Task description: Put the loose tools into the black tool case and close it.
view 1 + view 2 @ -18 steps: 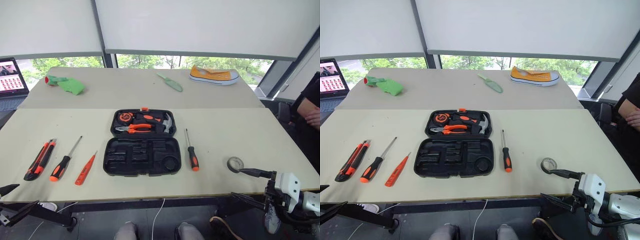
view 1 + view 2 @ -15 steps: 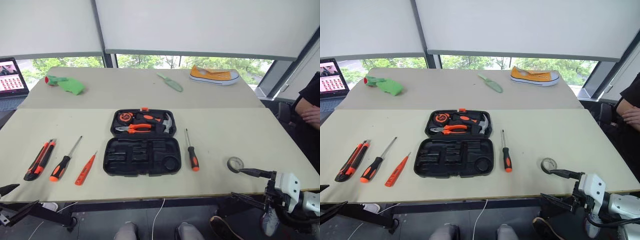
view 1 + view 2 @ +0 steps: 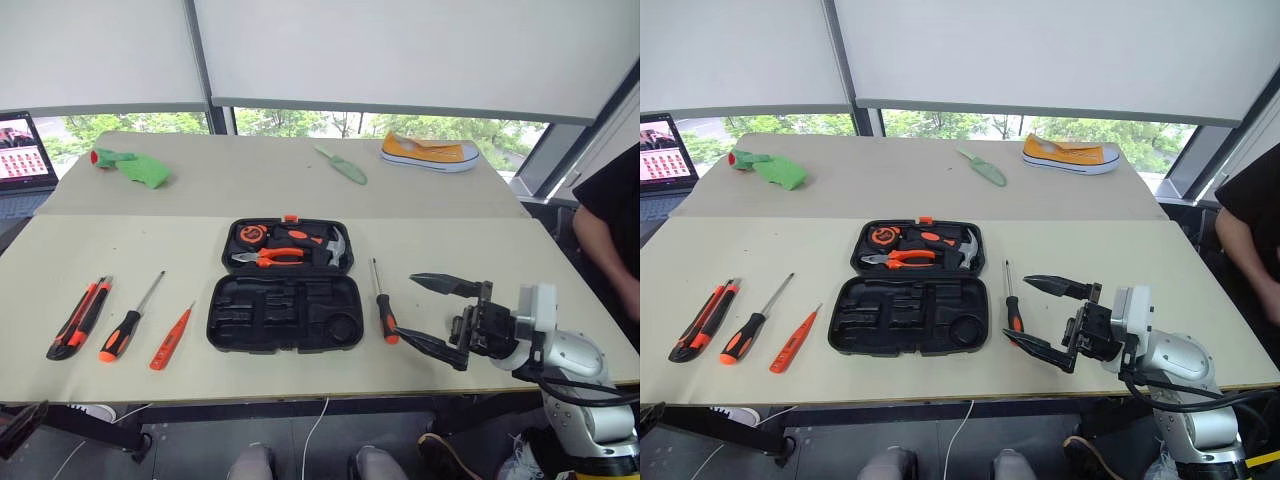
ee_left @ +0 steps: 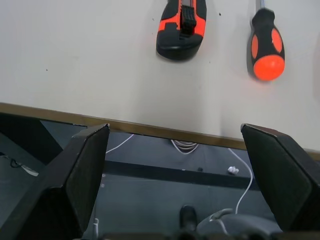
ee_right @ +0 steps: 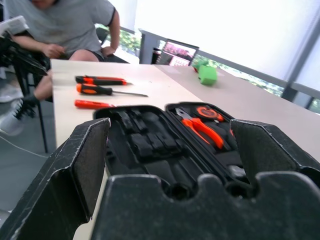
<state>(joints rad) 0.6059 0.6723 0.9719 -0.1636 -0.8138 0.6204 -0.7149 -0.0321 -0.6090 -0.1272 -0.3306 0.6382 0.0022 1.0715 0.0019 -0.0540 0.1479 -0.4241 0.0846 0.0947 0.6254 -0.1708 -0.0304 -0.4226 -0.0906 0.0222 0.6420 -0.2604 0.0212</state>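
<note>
The right pincer (image 3: 432, 315), jaws spread wide and empty, hovers just right of the black-and-orange-handled metal-shaft screwdriver (image 3: 383, 309), which lies on the pale counter (image 3: 520, 270) beside the open black plastic tool case (image 3: 284, 312), shaft pointing away.

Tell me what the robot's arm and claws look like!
The right arm is smooth silver-grey metal with a white block at the wrist and a black cable looping under it. Its claw has two long, black, pointed fingers. The left claw has wide, flat, black fingers.
</note>
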